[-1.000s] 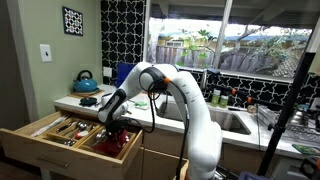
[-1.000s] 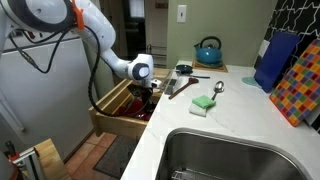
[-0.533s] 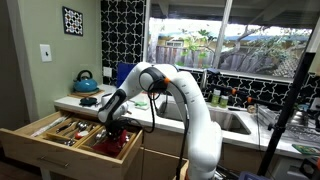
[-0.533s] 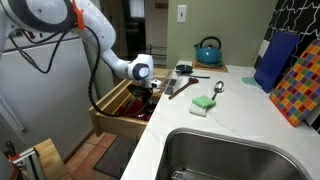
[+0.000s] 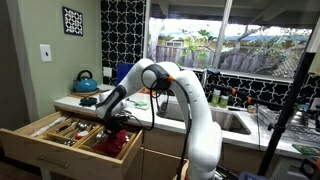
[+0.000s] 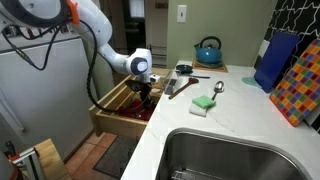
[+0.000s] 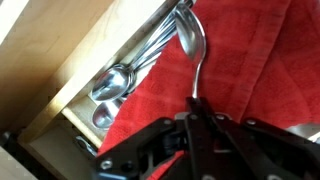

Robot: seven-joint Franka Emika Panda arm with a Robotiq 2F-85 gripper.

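Note:
In the wrist view my gripper [image 7: 197, 108] is shut on the handle of a metal spoon [image 7: 191, 42], whose bowl points away over a red cloth [image 7: 250, 60]. The cloth lines the right compartment of an open wooden drawer [image 5: 40, 128]. Both exterior views show the gripper [image 5: 113, 124] [image 6: 143, 96] reaching down into the drawer [image 6: 108, 106] below the counter edge. Several more spoons [image 7: 115, 85] lie in the neighbouring compartment behind a wooden divider [image 7: 70, 75].
On the white counter [image 6: 240, 112] lie a green sponge [image 6: 203, 103], a spoon [image 6: 218, 88] and a dark utensil [image 6: 180, 86]. A blue kettle [image 6: 208, 50] stands at the back. A sink [image 6: 230, 155] is near the camera. A colourful board [image 6: 300, 80] leans by the wall.
The jaws have shut fully on the spoon handle. The wrist has risen slightly above the drawer.

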